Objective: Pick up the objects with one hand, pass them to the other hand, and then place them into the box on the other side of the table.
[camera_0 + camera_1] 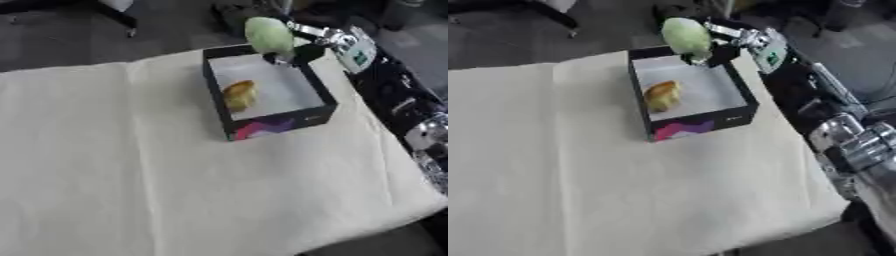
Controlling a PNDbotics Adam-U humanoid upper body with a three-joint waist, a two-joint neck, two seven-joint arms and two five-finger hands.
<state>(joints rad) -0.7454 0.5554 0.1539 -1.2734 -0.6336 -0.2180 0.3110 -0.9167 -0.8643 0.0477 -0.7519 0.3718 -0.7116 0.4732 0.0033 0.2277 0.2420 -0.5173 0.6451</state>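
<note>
A black box [318, 91] with a pale floor stands at the far right of the table. A yellow-brown rounded object [240, 94] lies inside it near the left wall. My right hand [296, 51] reaches in from the right and holds a pale green rounded object [269, 34] above the box's far edge, fingers curled round it. My left hand shows in neither view.
A cream cloth [131, 165] covers the table, whose right edge runs close beside the box. My right arm [833, 117] lies along that edge. Dark floor and chair legs [122, 17] lie beyond the far edge.
</note>
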